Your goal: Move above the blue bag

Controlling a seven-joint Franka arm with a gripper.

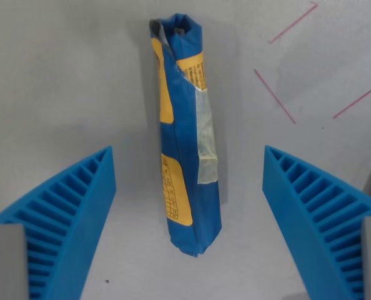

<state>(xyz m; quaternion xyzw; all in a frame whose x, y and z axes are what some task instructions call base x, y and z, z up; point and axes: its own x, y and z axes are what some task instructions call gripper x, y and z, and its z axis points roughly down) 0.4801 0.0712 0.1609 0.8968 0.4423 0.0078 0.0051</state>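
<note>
From the wrist view, the blue bag (188, 134) lies lengthwise on the grey tabletop (60, 75), running from the top of the frame down toward the bottom, its lower end tipped slightly to the wrist view's right. The ribbed blue fingers (70, 212) are spread wide, one on each side of the bag, touching nothing and holding nothing. The gripper (188, 219) looks nearly centred over the bag's lower half already. To do this well, I'd say it should drift a little toward the bag's middle, stay level, and keep clear height. Thin red lines (274, 95) mark the tabletop at upper right.
</note>
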